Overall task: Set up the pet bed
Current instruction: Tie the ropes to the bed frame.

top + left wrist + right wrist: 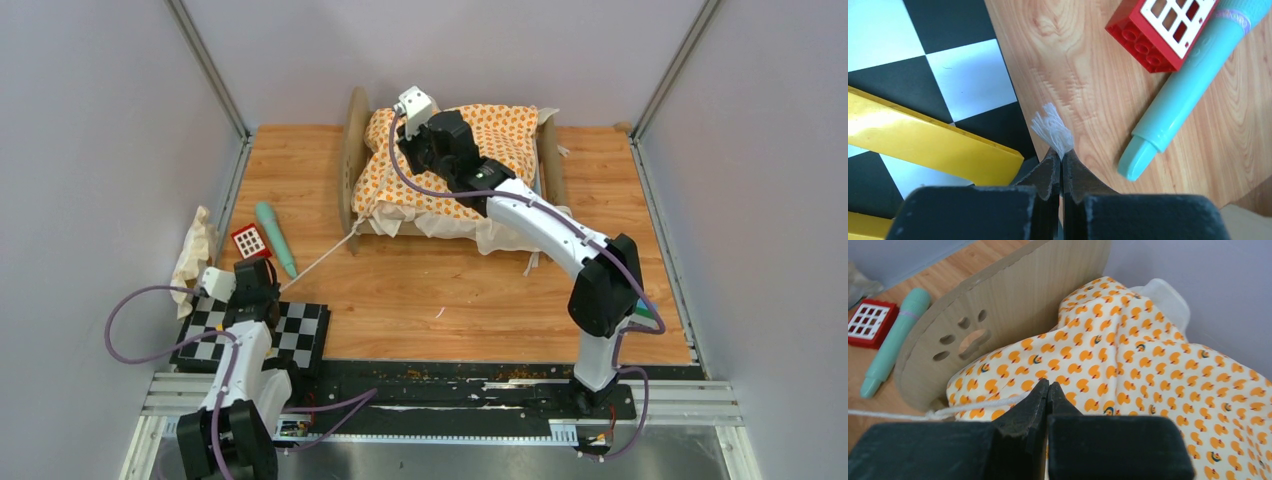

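Note:
The pet bed (pixel 353 150) stands at the back of the table, and its paw-print end board (pixel 998 325) rises close in the right wrist view. An orange-patterned cushion (pixel 500 130) (pixel 1158 390) lies on it. A white tie cord (pixel 320 260) (pixel 908 411) runs taut from the bed's front left corner to my left gripper (pixel 262 283) (pixel 1062 156). That gripper is shut on the cord, whose frayed end (pixel 1052 131) sticks out past the tips. My right gripper (pixel 405 150) (pixel 1048 385) is shut, tips over the cushion near the end board, with white cord held between them.
A red block with a white grid (pixel 249 240) (pixel 1163 30) and a teal pen-shaped stick (pixel 277 238) (pixel 1188 85) lie left of the bed. A checkerboard mat (pixel 300 335) and a yellow piece (pixel 933 145) sit under the left arm. Crumpled cloth (pixel 195 250) lies by the left wall.

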Robot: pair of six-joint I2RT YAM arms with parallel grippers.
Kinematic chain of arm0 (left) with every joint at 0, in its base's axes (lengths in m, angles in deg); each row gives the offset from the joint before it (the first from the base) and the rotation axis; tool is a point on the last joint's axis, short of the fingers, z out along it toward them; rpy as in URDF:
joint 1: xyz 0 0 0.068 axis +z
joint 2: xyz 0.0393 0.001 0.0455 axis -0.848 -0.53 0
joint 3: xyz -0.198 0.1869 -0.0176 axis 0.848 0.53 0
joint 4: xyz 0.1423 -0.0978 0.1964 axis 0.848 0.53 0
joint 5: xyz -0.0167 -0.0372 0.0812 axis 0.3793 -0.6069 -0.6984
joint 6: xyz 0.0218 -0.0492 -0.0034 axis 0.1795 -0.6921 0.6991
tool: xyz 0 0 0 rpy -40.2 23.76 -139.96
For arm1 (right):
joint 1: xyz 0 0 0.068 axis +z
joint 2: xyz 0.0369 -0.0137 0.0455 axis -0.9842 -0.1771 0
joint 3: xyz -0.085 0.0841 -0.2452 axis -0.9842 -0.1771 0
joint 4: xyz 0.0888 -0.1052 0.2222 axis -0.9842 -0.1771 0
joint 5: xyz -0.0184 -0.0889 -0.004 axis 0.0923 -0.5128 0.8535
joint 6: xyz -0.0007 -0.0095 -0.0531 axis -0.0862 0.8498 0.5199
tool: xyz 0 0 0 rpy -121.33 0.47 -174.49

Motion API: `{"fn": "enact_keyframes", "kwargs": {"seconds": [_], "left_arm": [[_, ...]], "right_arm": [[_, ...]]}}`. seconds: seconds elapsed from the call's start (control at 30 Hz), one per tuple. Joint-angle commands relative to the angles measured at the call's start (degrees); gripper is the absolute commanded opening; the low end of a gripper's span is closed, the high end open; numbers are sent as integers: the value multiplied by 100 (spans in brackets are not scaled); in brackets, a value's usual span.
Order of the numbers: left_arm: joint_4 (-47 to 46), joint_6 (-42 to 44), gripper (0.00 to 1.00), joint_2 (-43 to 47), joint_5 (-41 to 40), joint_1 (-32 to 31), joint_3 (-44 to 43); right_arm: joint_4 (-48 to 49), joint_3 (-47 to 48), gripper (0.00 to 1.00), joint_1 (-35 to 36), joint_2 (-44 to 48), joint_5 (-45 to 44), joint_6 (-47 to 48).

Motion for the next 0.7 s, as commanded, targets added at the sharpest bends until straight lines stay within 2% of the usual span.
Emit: {"fn": "enact_keyframes", "kwargs": {"seconds": [0.0,0.2,0.4,0.6,0.63,0.67], "left_arm": [[310,899,0,162,606,96,-140],[182,1503,0,223,1807,92,-658],[-230,1695,0,115,2926,87,-881],[-426,1823,0,-202,3343,50,-1167],[-457,1854,0,-255,3414,41,-1205],[-495,1877,0,-302,3473,12,-1220]], "right_arm": [[198,-487,0,18,611,1540,214],[68,-1536,0,649,1378,2143,483],[-66,-2518,0,1156,1713,2396,36],[-320,-3379,0,1657,1591,2770,-362],[-362,-3456,3,1729,1534,2758,-400],[-407,-3484,10,1793,1452,2676,-438]]}}
